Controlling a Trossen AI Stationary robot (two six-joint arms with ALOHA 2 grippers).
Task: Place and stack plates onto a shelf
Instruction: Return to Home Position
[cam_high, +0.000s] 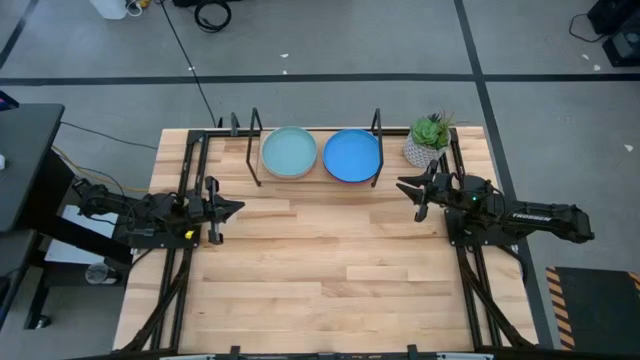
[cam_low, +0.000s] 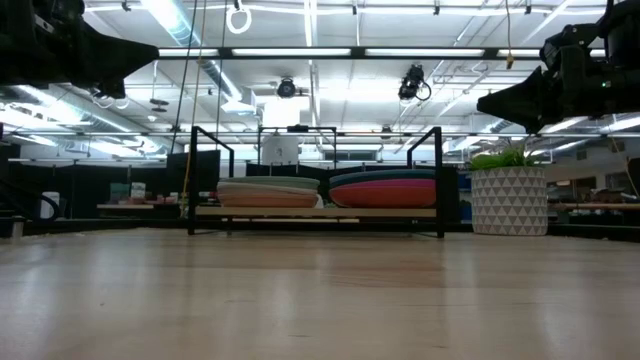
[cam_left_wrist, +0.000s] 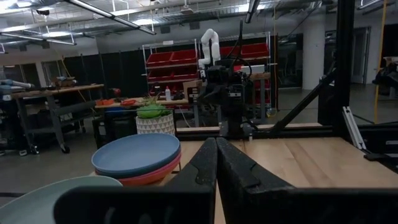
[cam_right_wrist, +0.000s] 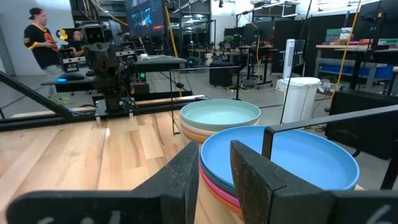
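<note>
Two stacks of plates lie side by side on the black wire shelf (cam_high: 255, 160) at the table's far edge. The left stack (cam_high: 289, 152) is topped by the light blue plate, the right stack (cam_high: 351, 155) by the bright blue one. The low view shows cream and tan edges in the left stack (cam_low: 268, 192), and dark teal and magenta edges in the right stack (cam_low: 385, 190). My left gripper (cam_high: 238, 208) hovers shut over the table's left side, near of the shelf. My right gripper (cam_high: 402, 190) hovers at the right, narrowly open, its fingers pointing toward the bright blue plate (cam_right_wrist: 280, 155).
A small potted green plant (cam_high: 428, 140) in a white patterned pot stands just right of the shelf, close to my right gripper. Bare wooden table (cam_high: 320, 280) spreads between and near of both arms. A person (cam_right_wrist: 42, 43) stands in the room beyond the table's left side.
</note>
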